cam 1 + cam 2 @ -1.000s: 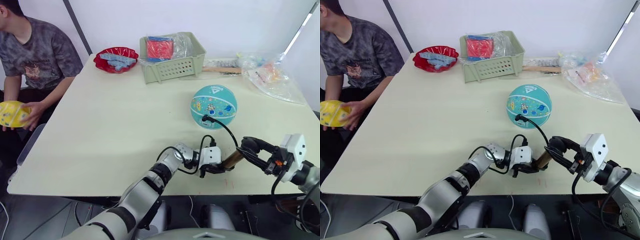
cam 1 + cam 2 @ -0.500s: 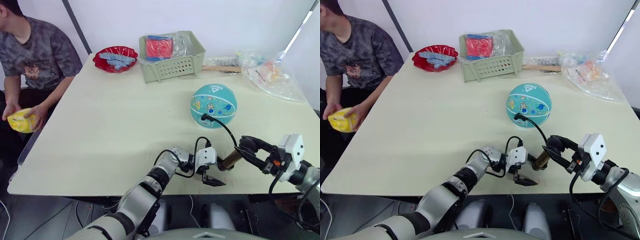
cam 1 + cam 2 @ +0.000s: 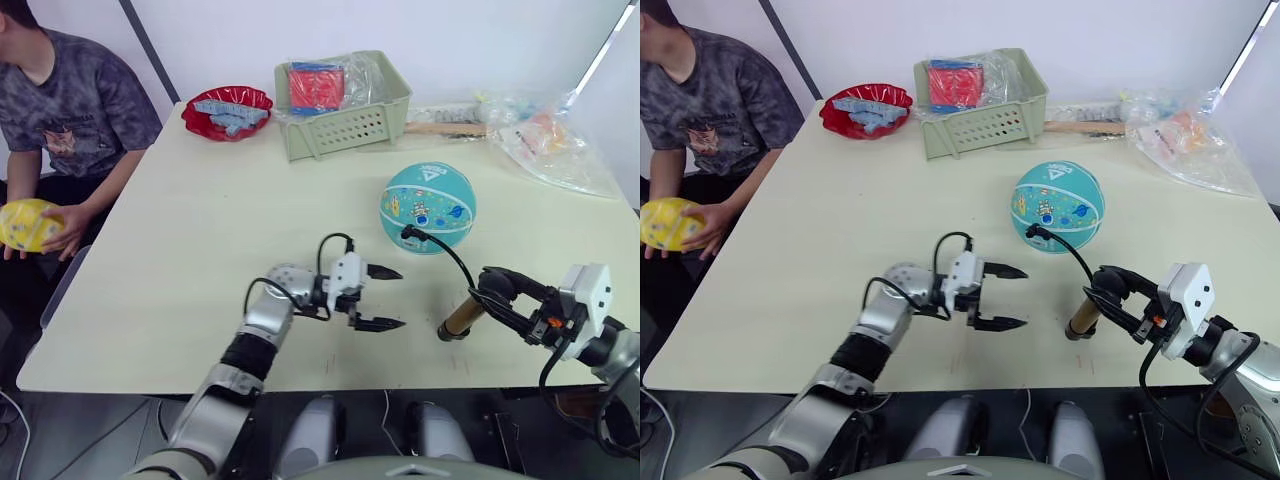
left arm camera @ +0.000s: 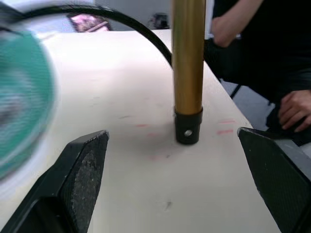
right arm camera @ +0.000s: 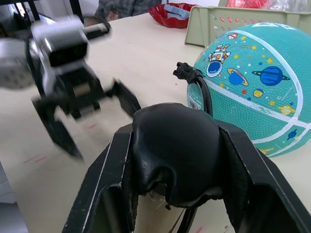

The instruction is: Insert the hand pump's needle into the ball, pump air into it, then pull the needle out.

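left gripper (image 3: 382,297) fingers spread, empty — hand pump (image 3: 459,317) at its 3 o'clock, near | right gripper (image 3: 492,292) clamps handle, tube upright on desk (image 3: 200,220) | ball (image 3: 427,207) at 12

Both head cameras looked forward and down over the pale surface (image 3: 200,230), sharing nearly the same scene. The left wrist camera sat low, close to the hand pump (image 4: 188,73). The right wrist camera faced the ball (image 5: 252,82) closely, also catching the left hand (image 5: 85,114).
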Controlling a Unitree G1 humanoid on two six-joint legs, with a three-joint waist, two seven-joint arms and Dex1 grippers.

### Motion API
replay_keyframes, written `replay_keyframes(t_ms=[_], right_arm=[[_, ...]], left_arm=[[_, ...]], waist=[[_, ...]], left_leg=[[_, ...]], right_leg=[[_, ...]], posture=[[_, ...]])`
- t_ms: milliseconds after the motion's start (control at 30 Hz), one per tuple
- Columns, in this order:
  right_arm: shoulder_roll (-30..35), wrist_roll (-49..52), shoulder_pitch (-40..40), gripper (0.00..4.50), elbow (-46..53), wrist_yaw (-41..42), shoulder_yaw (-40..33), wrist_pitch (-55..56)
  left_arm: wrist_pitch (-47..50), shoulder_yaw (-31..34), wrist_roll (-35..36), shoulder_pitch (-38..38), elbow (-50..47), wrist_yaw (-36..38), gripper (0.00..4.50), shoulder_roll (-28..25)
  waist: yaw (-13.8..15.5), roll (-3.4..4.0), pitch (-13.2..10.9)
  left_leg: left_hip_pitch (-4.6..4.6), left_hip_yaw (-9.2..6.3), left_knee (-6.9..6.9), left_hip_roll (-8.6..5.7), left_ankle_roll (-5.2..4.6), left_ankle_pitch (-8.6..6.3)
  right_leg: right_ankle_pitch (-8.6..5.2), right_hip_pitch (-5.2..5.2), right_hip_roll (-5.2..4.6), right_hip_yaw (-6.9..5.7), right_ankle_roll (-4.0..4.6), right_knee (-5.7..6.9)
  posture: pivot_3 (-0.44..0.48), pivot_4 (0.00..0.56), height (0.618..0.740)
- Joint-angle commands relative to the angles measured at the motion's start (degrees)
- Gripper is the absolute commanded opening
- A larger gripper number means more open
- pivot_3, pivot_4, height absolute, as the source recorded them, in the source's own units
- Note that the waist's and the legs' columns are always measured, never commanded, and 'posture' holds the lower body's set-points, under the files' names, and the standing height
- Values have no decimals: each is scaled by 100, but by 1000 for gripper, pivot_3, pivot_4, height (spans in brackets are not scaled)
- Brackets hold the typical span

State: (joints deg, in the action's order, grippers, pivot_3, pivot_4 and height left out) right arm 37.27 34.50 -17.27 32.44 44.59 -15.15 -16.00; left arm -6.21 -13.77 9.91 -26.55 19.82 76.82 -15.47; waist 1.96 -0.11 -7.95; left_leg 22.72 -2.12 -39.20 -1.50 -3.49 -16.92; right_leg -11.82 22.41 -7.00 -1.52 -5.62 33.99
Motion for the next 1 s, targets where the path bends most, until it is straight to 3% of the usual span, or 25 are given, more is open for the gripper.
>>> replay_keyframes(t_ms=[33,300,533,767,1000], right_arm=[[51,21,-133,1615,-81,66,35,-196],[191,209,-69,1615,37,78,-406,-225],[444,345,64,1615,22,106,-879,-316],[765,335,324,1615,-130,178,-1299,-381],[849,-1013,857,1615,-818,-27,-1034,646]], left_arm=[[306,144,450,158,-673,176,4500,-283],[1084,894,1482,564,-1782,395,4500,-1284],[1509,1247,1949,896,-2445,305,4500,-1758],[1558,1332,2020,1066,-2607,184,4500,-1920],[1646,1181,2055,1062,-2857,-19,4500,-1838]], waist=[[7,-2,-2],[-37,21,-30],[-39,34,-65],[-96,31,-106],[-117,13,-135]], left_leg=[[2,0,-1,-1,0,0],[2,-2,0,4,13,8],[3,4,-1,-1,16,11],[4,13,0,-17,38,24],[-4,25,-3,-19,36,24]], right_leg=[[0,0,0,1,0,-2],[2,6,12,5,-3,11],[3,7,10,14,-6,10],[3,17,13,27,-7,34],[3,32,15,48,-6,73]], posture=[[0,150,738],[0,150,738],[0,150,738],[0,150,738],[0,150,738]])
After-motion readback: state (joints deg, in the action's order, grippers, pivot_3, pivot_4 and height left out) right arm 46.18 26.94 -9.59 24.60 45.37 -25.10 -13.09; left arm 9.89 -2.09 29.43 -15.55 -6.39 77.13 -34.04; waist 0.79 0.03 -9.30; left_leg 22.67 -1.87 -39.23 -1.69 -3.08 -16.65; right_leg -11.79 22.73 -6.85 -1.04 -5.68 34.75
